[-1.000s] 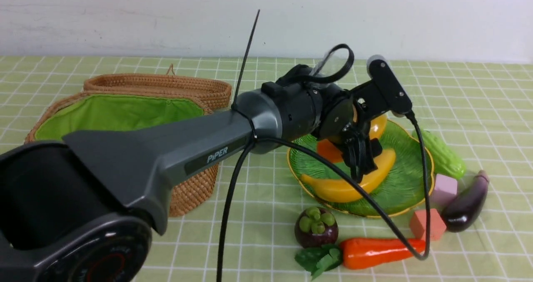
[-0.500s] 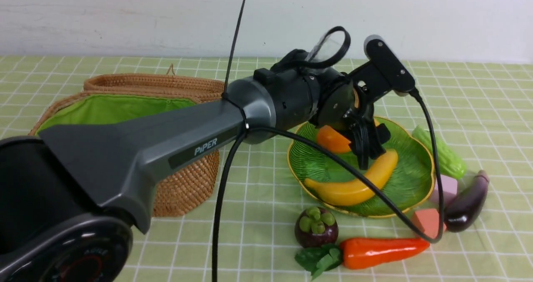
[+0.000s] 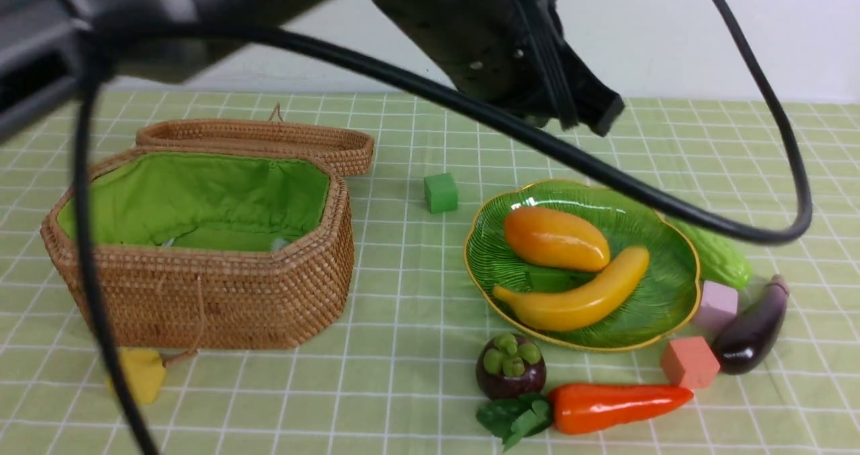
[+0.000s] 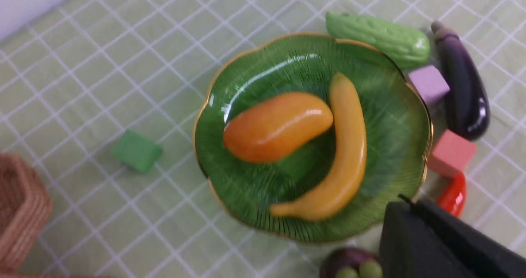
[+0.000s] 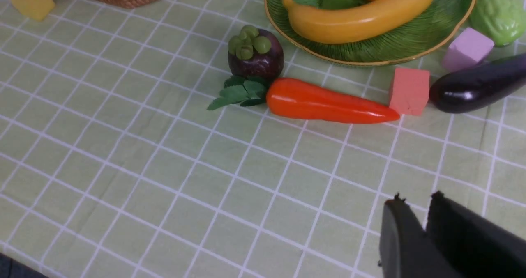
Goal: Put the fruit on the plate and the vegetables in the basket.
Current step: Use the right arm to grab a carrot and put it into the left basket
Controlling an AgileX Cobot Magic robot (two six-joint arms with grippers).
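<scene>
Table (image 3: pixel 403 374): covered with a green checked cloth, a white wall along the far edge.
Plate (image 3: pixel 490 267): right of the table's middle, nearer the near edge than the far one.
Mango (image 3: pixel 556 238): on the plate, on its far half.
Banana (image 3: pixel 578 297): on the plate, curved along the mango's near side and touching it.
Mangosteen (image 3: pixel 510 366): on the cloth just off the plate's near rim, green cap up.
Carrot (image 3: pixel 615 406): lying flat close to the near edge, its leaves against the mangosteen and its tip pointing right.
Eggplant (image 3: pixel 751 331): on the cloth toward the right edge, just beside the plate.
Gourd (image 3: pixel 719 257): tucked against the plate's right rim, on the far side of the eggplant.
Basket (image 3: pixel 215 300): on the left half of the table, open, no vegetable showing on its green lining (its floor is only partly visible).
Lid (image 3: pixel 262 139): flat behind the basket, toward the far edge.
Cubes: green cube (image 3: pixel 441 193) between basket and plate; lilac cube (image 3: pixel 716 304) and salmon cube (image 3: pixel 689 362) between plate and eggplant.
Left gripper (image 3: pixel 598 113): raised high over the plate's far side, jaws pressed together, holding nothing.
Right gripper (image 5: pixel 417 206): above bare cloth near the near edge, jaws a narrow slit apart, nothing between them.
</scene>
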